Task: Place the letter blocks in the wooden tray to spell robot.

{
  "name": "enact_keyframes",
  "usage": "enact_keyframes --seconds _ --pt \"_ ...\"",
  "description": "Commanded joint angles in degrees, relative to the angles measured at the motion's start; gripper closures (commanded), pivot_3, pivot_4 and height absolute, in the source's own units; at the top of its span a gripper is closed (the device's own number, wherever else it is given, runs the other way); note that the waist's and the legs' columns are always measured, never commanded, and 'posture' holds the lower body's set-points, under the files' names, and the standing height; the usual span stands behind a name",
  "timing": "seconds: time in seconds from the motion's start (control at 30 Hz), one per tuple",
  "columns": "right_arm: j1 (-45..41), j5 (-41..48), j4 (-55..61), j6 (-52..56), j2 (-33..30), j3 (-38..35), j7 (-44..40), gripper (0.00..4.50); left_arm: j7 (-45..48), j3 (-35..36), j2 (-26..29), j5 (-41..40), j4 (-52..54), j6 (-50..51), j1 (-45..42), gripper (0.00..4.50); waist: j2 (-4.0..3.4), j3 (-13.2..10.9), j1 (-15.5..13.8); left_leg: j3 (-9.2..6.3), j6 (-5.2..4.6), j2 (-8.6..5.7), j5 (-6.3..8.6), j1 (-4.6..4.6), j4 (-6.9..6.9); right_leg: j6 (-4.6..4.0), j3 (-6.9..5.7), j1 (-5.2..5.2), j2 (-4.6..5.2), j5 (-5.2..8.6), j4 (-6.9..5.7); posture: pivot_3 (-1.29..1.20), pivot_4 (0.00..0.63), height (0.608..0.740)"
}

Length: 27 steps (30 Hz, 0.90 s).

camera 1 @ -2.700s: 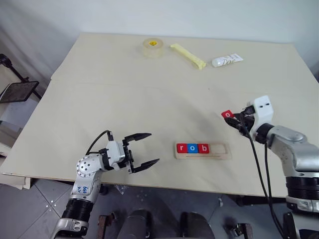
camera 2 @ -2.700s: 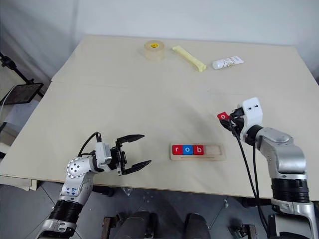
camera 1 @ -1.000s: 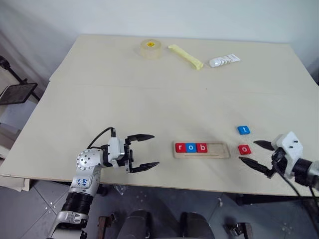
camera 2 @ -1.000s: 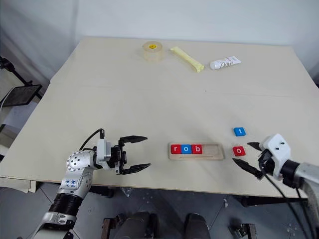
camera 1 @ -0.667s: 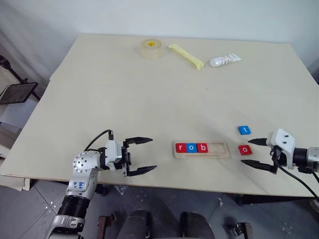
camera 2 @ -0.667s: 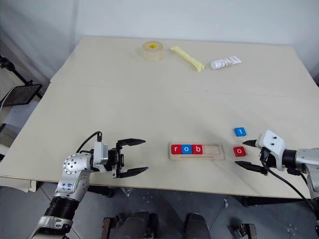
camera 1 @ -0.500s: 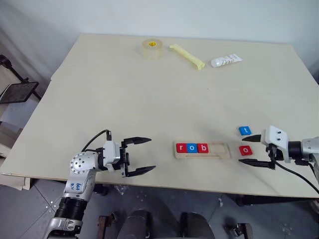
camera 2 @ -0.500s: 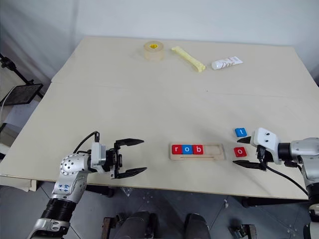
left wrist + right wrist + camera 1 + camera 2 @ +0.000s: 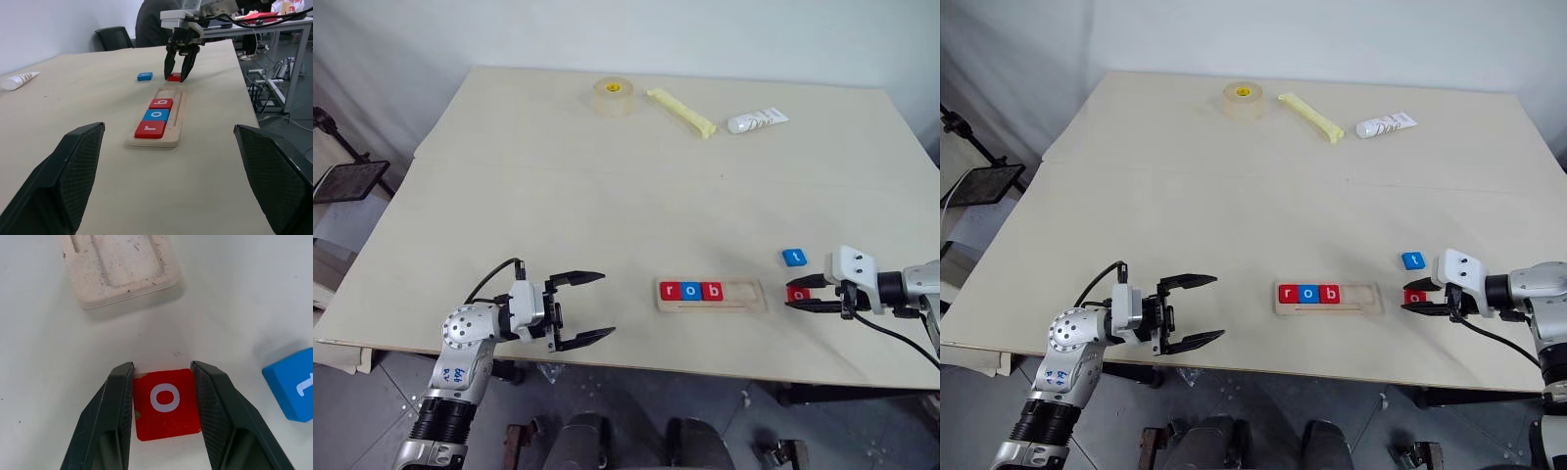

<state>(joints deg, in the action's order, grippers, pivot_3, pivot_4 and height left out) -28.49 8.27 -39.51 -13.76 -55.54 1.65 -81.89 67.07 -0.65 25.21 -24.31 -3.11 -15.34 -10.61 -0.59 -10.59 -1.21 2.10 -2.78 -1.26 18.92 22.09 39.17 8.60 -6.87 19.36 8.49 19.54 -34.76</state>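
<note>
At the front left corner of the table (image 9: 460, 176) our left gripper (image 9: 579, 308) hangs just inside the front edge with its fingers spread wide and empty, as it was a second ago. Going right, the wooden tray (image 9: 744, 297) lies close to the front edge, with the red r (image 9: 669, 290), blue o (image 9: 690, 290) and red b (image 9: 712, 291) tiles filling its left three places and the right two places bare. Just beyond the tray's right end sits the red o block (image 9: 166, 403), flat on the table, and the blue t block (image 9: 793, 257) lies just behind it. The change is at our right gripper (image 9: 806, 294): a second ago its fingers stood wide on either side of the red o, and now they have drawn in until both pads press the tile's sides. We judge the o is gripped though not yet lifted, ready to go into the fourth place.
</note>
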Motion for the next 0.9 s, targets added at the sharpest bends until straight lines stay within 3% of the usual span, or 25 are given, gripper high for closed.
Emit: enact_keyframes --seconds 0.03,0.5,0.9 --pt "0.6 0.3 1.1 2.3 0.2 -1.0 0.7 3.05 -0.5 0.2 -0.1 -0.5 1.3 -0.3 -0.2 0.00 0.00 0.0 0.0 0.00 0.00 0.00 0.00 0.00 0.00 0.00 0.00 0.00 0.00 0.00 0.00 0.00 0.150 0.740" --pt "3.6 7.5 33.6 32.8 -0.6 -3.5 8.1 3.05 -0.1 -0.9 -2.2 0.2 -2.4 -1.7 -2.9 0.00 -0.07 0.0 -0.1 0.00 0.01 0.01 0.01 0.10 -0.02 0.00 0.00 0.16 0.00 0.00 -0.05 0.00 0.150 0.740" --pt "-2.1 3.1 36.8 33.8 1.8 6.2 5.0 3.05 -0.4 -1.2 -3.4 0.6 -3.9 -3.1 -3.5 0.00 -0.07 0.0 -0.1 0.00 0.01 0.00 0.01 0.13 -0.04 0.00 -0.01 0.21 -0.01 0.00 -0.04 0.00 0.150 0.740"
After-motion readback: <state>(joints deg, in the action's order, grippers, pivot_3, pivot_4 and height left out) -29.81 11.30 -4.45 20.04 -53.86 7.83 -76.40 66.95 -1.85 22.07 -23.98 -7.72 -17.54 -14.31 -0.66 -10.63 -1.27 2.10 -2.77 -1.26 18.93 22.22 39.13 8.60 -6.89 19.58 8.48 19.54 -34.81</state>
